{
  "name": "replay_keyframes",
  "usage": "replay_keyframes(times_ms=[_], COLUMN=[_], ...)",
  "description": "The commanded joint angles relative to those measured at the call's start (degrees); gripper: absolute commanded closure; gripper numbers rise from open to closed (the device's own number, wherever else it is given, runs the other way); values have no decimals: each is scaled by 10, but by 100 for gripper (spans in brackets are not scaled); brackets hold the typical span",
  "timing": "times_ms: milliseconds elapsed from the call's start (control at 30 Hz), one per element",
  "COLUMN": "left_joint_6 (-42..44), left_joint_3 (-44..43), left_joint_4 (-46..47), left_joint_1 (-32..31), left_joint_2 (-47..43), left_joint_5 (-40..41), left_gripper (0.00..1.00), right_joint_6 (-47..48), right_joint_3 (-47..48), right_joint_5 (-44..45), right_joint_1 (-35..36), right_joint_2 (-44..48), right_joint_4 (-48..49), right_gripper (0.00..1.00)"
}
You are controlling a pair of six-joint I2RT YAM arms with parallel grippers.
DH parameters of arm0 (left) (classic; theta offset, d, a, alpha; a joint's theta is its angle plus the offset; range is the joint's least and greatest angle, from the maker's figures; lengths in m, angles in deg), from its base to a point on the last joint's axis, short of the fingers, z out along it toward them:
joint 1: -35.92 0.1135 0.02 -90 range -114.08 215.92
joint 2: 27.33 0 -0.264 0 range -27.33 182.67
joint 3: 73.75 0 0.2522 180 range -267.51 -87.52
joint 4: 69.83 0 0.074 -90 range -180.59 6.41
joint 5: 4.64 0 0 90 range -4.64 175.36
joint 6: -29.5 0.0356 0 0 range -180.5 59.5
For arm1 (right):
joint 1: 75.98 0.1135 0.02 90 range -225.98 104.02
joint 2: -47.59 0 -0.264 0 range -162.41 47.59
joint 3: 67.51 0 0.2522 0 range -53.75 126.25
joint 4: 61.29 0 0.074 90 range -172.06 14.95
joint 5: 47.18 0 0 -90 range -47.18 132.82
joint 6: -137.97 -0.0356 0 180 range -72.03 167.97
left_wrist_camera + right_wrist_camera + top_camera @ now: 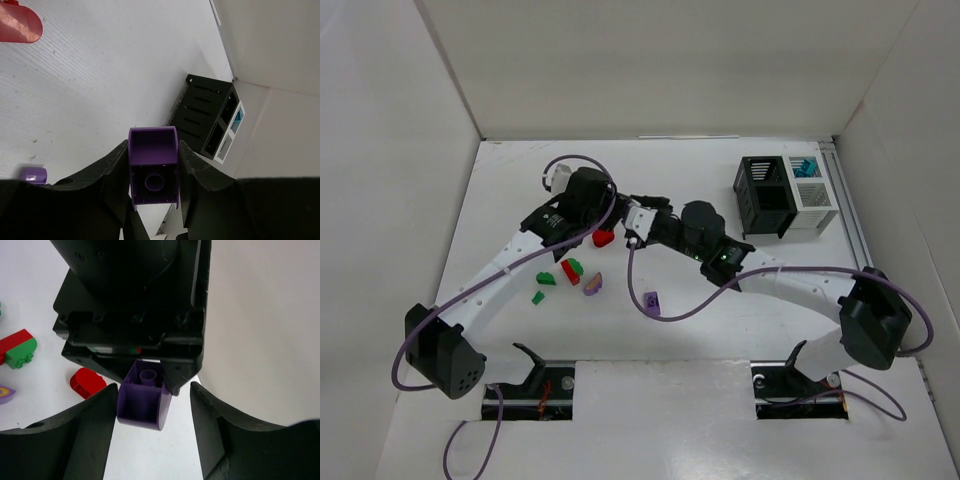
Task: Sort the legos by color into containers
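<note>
- flat white table (700,170), with white panels standing along three of its sides;
- glossy red round-topped plastic brick (603,238), near the middle;
- red-and-green brick pair (572,268), touching each other, nearer the bases;
- larger green brick (545,279), just left of that pair;
- smaller green brick (537,297), nearer still;
- lilac curved piece (592,285), just right of the pair;
- small purple brick (652,300), apart to the right;
- cluster of slatted square bins (752,185), black and white, in the far right corner.

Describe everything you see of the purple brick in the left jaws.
The purple brick is a glossy plastic piece with one rounded end and a hollow underside showing a round tube. It is pinched by its flat sides in the jaws of the left gripper, off the table. The right gripper has its jaws open on either side of it, not yet closed on it.
</note>
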Motion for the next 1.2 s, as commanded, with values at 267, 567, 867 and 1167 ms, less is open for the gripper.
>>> replay_keyframes(times_ms=[267,567,867,1167], left_joint_6=[-3,-3,-10,-4], left_joint_3=[31,49,49,60], left_joint_4=[17,22,22,28], left_joint_1=[-2,-2,-2,-8], left_joint_2=[-59,-80,-86,-104], left_joint_5=[5,16,35,36], left_gripper=[100,100,100,100], right_joint_6=[-1,-1,-8,-14], right_joint_3=[35,41,36,53], right_joint_5=[40,38,32,39], right_joint_1=[10,10,10,10], right_joint_2=[-9,-27,-32,-58], right_joint_4=[22,-9,-23,-34], right_gripper=[50,44,52,76])
